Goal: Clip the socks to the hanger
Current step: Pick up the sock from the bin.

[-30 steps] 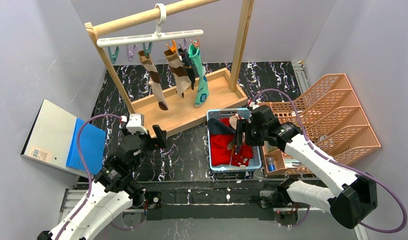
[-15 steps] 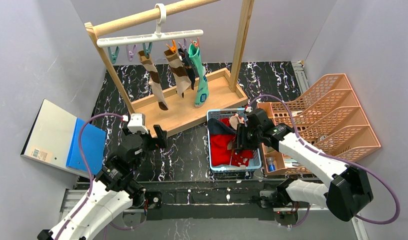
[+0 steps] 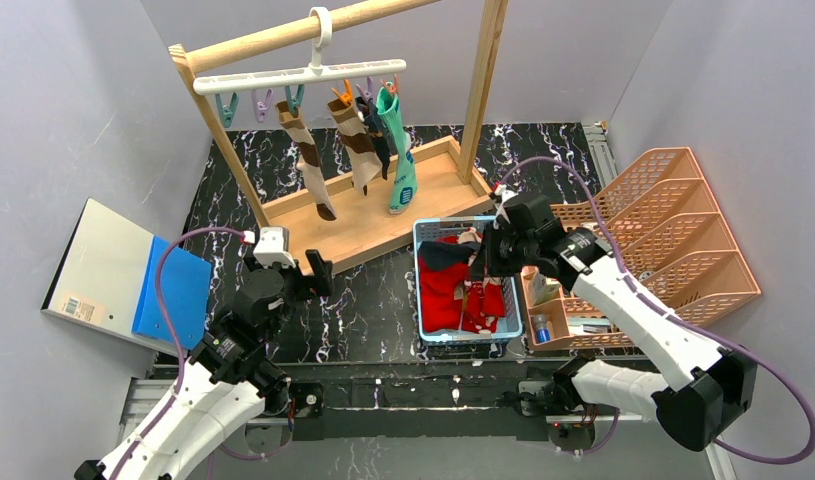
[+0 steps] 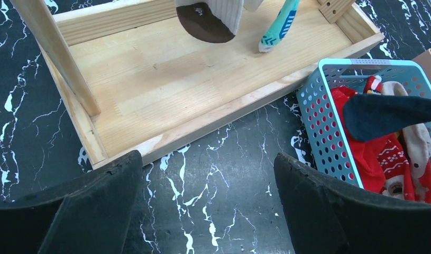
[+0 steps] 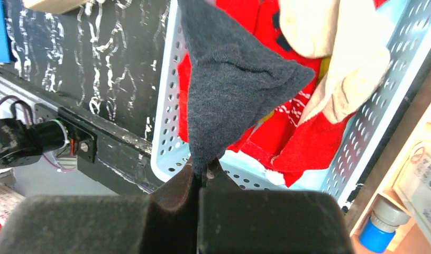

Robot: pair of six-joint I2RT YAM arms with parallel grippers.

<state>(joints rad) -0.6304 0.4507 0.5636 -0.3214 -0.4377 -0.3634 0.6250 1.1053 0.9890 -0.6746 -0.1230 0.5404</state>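
Right claw [image 5: 202, 172] pinched fully together on one end of a dark sock [image 5: 229, 90]: no gap between the pads, fabric bunched in the nip. The sock stretches away from my grip over the pale blue basket [image 5: 168, 106], its free end toward the basket's left wall (whether it touches the rim I cannot tell). Beneath it, heaped in the basket, are red socks [image 5: 303, 143] and a beige sock [image 5: 335, 58]. Left claw [image 4: 208, 206] is spread wide with nothing between the fingers. It hovers over the black marbled table [image 4: 213, 159], near the front edge of the wooden rack [image 4: 165, 79]. The hanger [image 3: 298, 76] hangs by its hook from the rack's round rail, well apart from both claws. Clipped along its right half are two brown-and-beige banded socks [image 3: 308, 160], a navy sock [image 3: 376, 140] and a teal sock [image 3: 400, 150], all dangling over the rack's tray base. At the hanger's left end, a teal clip [image 3: 228, 108] and a purple clip [image 3: 263, 103] hang bare.
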